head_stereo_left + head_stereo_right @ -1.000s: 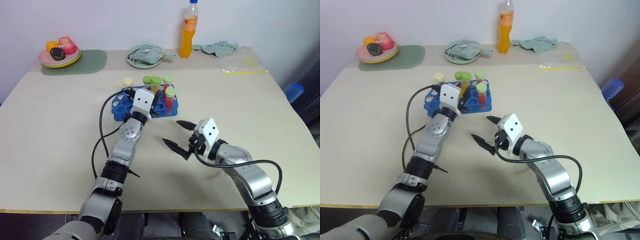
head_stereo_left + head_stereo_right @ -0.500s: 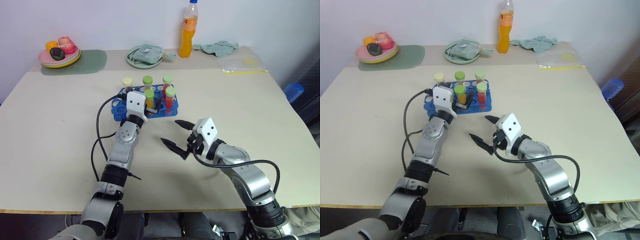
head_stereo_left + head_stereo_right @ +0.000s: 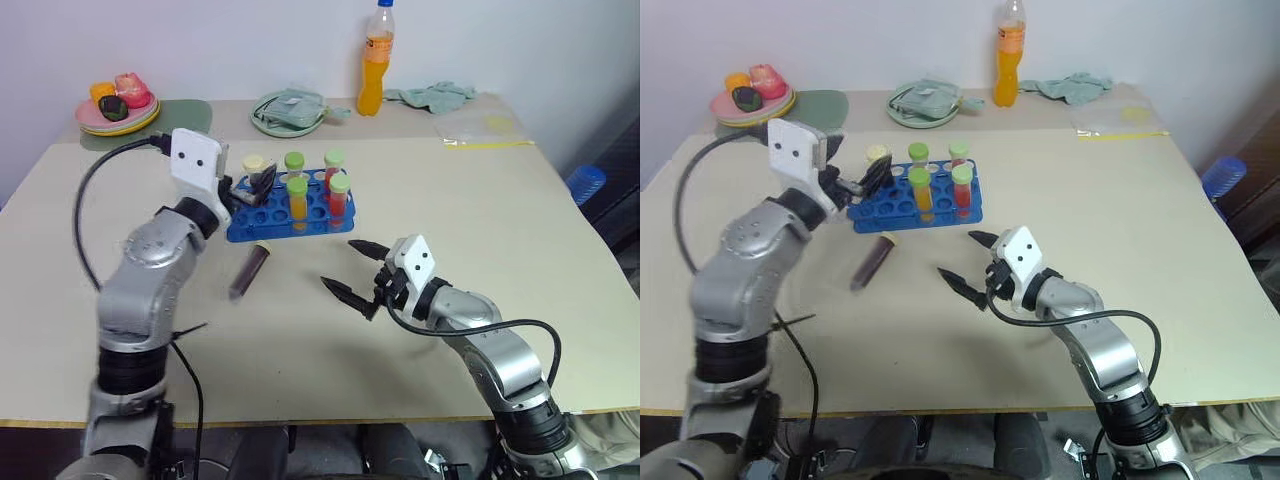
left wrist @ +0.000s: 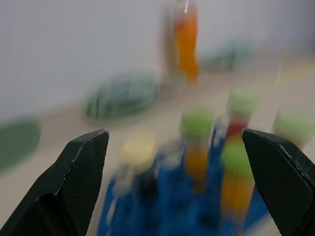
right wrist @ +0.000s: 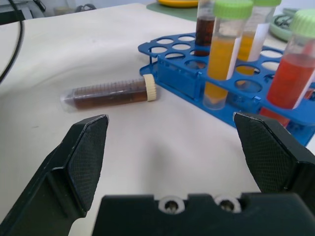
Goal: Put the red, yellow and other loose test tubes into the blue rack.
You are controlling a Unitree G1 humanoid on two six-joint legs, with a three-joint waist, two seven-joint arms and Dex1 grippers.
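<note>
Lifted left claw now blurs against blue rack.

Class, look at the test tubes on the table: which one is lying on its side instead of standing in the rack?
The dark brown tube. It lies flat on the table just in front of the blue rack, pale cap towards the rack, while the other tubes stand upright in the rack's holes.

Pale beige table against a plain white wall, evenly lit
</note>
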